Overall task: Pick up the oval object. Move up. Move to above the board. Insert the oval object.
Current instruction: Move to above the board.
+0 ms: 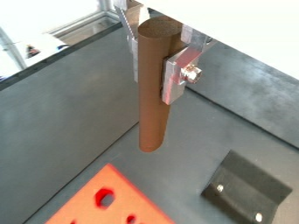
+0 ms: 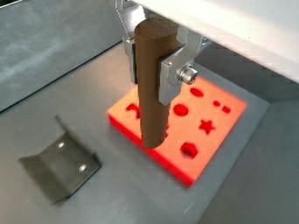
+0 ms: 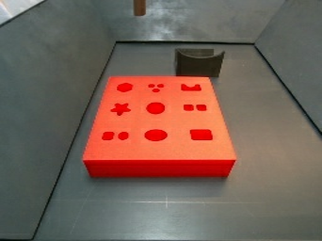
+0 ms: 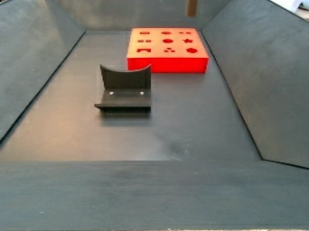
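Note:
My gripper (image 1: 155,66) is shut on the oval object (image 1: 152,114), a long brown peg that hangs upright from the silver fingers (image 1: 177,77). In both wrist views the peg (image 2: 149,109) is gripped near its top, with its lower end free in the air. The red-orange board (image 2: 193,127) lies flat on the floor below, its shaped holes showing. In both side views only the peg's lower tip (image 3: 139,8) (image 4: 191,7) shows at the upper edge, high above the board (image 3: 157,113) (image 4: 167,50). The gripper itself is out of view there.
A dark grey fixture (image 3: 199,61) (image 4: 123,90) stands on the floor beside the board, a short gap from one of its edges. It also shows in both wrist views (image 1: 246,188) (image 2: 59,162). Sloping grey walls (image 4: 36,81) close in the floor.

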### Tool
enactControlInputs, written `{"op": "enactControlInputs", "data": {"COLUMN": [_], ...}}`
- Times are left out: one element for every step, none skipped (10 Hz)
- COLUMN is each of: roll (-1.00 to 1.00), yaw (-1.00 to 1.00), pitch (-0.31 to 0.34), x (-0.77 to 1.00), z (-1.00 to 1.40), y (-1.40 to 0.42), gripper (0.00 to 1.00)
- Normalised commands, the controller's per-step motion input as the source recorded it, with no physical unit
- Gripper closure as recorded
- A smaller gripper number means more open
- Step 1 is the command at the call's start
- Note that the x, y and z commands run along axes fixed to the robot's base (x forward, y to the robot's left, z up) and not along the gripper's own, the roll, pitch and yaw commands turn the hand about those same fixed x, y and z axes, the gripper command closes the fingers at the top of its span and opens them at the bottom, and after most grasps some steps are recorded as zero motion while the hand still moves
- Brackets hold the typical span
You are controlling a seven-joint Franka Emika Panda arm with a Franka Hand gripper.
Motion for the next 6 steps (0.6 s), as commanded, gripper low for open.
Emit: {"op": "enactControlInputs", "data": {"roll": [0.04, 0.03, 0.01, 0.01, 0.01, 0.01], "yaw": [0.06, 0.04, 0.03, 0.02, 0.01, 0.01], "pitch": [0.118, 0.113, 0.115, 0.119, 0.118, 0.116], "x": [0.18, 0.19, 0.21, 0.22, 0.24, 0.26], "z": [0.18, 0.18, 0.18, 0.18, 0.19, 0.19], "y": [-1.00, -1.00, -1.00, -1.00, -1.00, -1.00], "gripper": [1.00, 1.00, 1.00, 1.00, 1.00, 1.00]}}
